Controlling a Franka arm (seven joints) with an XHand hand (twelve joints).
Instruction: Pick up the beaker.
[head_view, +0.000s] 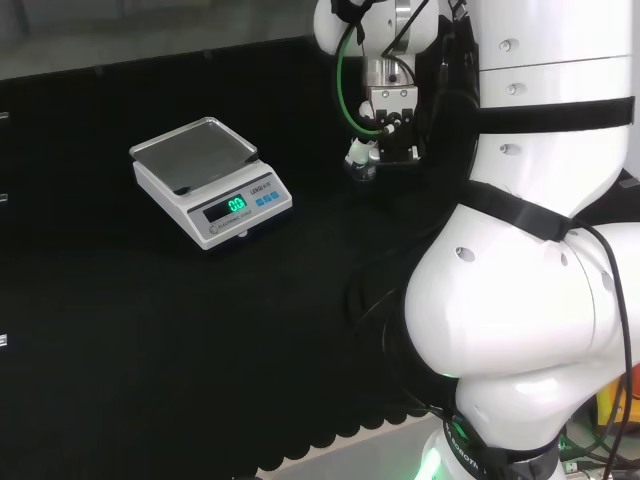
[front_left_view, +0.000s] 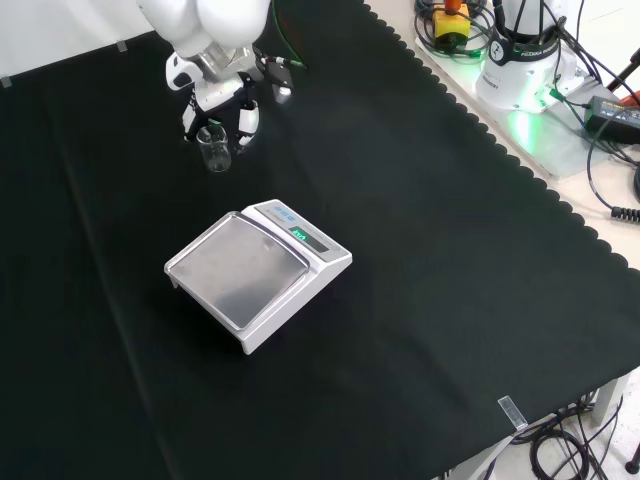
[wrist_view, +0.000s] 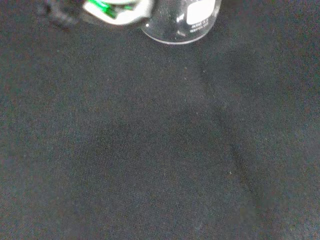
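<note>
In the head view, a bench covered in black cloth (head_view: 150, 350) fills the scene. A white digital weighing scale with a grey metal pan and a lit green display (head_view: 210, 180) sits left of centre. The large white links of the robot arm (head_view: 540, 250) take up the right side and hide much of the bench there. Just left of them, toward the far side, the black and white hand (head_view: 392, 125) hangs with a green cable looping beside it. A small clear glass beaker (head_view: 362, 163) shows at its lower left edge, partly covered by the hand and hard to make out.

In the front view, the scale (front_left_view: 258, 272) sits near the middle of the cloth (front_left_view: 420, 330), well apart from the beaker. The hand (front_left_view: 222, 95) comes in at the far left top, under a rounded white link. Its fingers (front_left_view: 246, 122) point down on either side of the upright beaker (front_left_view: 214, 150). Whether they touch the glass, I cannot tell. Cables, power boxes and the arm's base lie off the cloth's scalloped edge at the far right.

In the wrist view, the beaker's round base and a white label patch (wrist_view: 186, 22) show, cut off by the frame's edge, against the dark cloth (wrist_view: 150, 150). A blurred white and green part (wrist_view: 115, 11) lies beside it.
</note>
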